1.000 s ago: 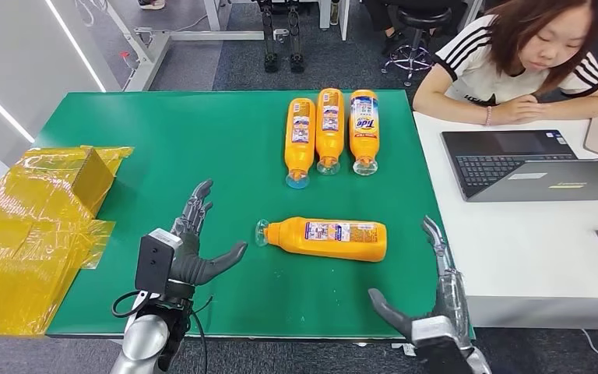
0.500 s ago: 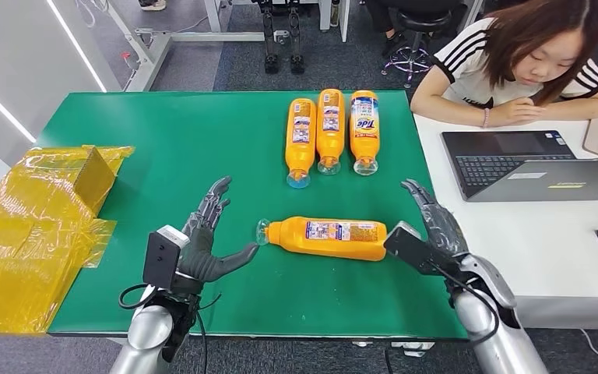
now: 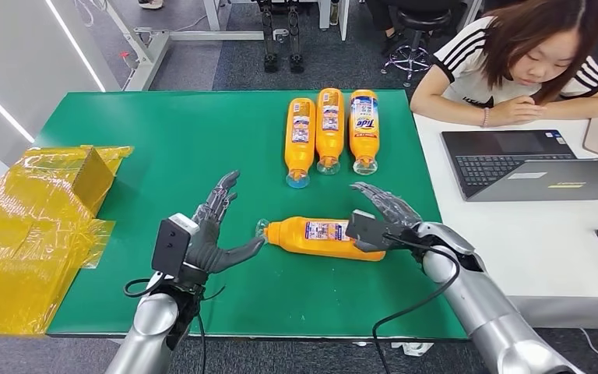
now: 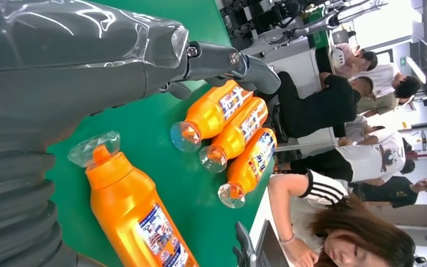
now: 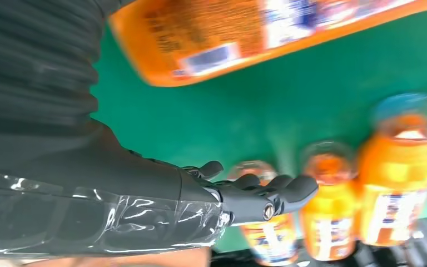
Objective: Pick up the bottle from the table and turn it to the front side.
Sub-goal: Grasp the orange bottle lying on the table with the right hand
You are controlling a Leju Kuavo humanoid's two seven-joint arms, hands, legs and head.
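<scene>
The head camera looks down on the green counter (image 3: 163,140) from the near side. Both wrist cameras sit low and close, sharing the orange bottles (image 3: 329,128) at the far side.

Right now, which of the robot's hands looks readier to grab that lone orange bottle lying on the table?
Probably the right hand: it hovers open over the base end of the lone bottle. The left hand is open too, beside the cap end.
</scene>
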